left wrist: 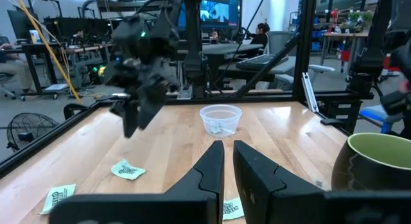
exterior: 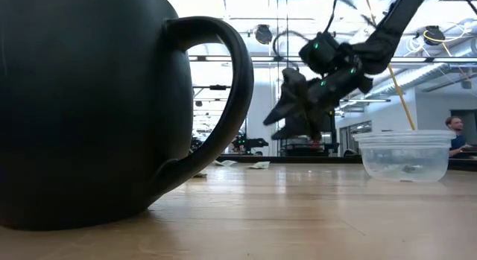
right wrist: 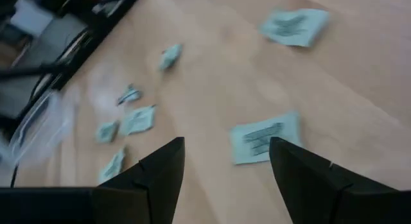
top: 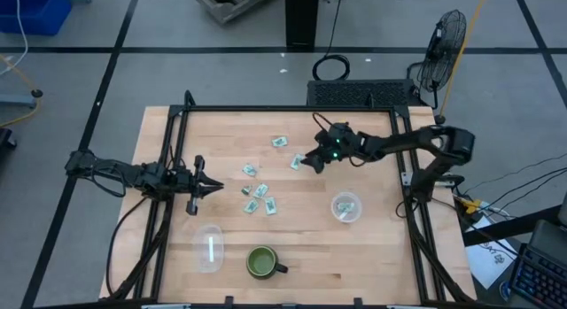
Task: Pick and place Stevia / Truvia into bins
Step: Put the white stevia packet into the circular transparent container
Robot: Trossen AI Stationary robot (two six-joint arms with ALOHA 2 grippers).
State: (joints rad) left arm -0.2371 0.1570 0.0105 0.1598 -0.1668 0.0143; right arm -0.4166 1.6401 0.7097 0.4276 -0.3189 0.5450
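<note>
- Fingers spread wide, your right hand (top: 309,160) hangs above the worktop (top: 372,243), a pale green packet (right wrist: 264,138) lying flat on the wood between them.
- Your left hand (top: 215,186) waits at the left side, fingers almost together, gripping nothing.
- One clear cup (top: 345,207) holds a packet; the other cup (top: 209,247) sits left of the green mug (top: 262,262).
- Loose packets (top: 258,196) are scattered mid-worktop between your hands.

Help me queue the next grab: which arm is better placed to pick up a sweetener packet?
Right. Its claw is open and hovers over a packet near the table's middle. The left claw is shut and sits at the edge of the scattered packets, over none of them.
</note>
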